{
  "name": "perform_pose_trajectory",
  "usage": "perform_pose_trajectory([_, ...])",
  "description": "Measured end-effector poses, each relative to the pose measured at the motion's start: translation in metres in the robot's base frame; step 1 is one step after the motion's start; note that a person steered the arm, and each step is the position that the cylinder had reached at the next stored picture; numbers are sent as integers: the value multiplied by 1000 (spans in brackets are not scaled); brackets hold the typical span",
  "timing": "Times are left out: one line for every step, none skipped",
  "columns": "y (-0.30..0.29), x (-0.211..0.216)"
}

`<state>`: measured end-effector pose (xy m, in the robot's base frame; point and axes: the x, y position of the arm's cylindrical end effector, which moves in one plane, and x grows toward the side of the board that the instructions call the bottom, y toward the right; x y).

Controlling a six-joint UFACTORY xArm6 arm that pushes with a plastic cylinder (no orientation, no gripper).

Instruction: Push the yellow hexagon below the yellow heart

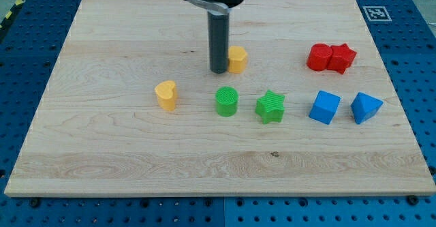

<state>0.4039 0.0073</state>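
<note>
My tip point(219, 71) sits on the wooden board point(102, 165), up toward the top edge near the middle; plain rod, nothing gripped, just pressed against the left side of the yellow hexagon point(238, 59). Hexagon is right of the tip, touching or nearly so, can't tell exactly. Yellow heart point(166, 95) lies lower and further left, well apart from the hexagon, roughly mid-board. Green cylinder point(227, 101) is just below the tip, green star point(270, 107) beside it to the right. Toward the right edge: blue cube point(324, 107) and a blue wedge-like block point(366, 108), near each other. Toward the top right corner: red cylinder point(319, 56) touching a red star point(342, 58).
</note>
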Motion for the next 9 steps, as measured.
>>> perform_pose_trajectory([32,-8])
perform_pose_trajectory([62,-27])
perform_pose_trajectory([86,-50])
perform_pose_trajectory([99,-70])
perform_pose_trajectory([102,-91])
perform_pose_trajectory([104,-121])
perform_pose_trajectory([138,-126])
perform_pose_trajectory([146,-123])
perform_pose_trajectory([144,-121])
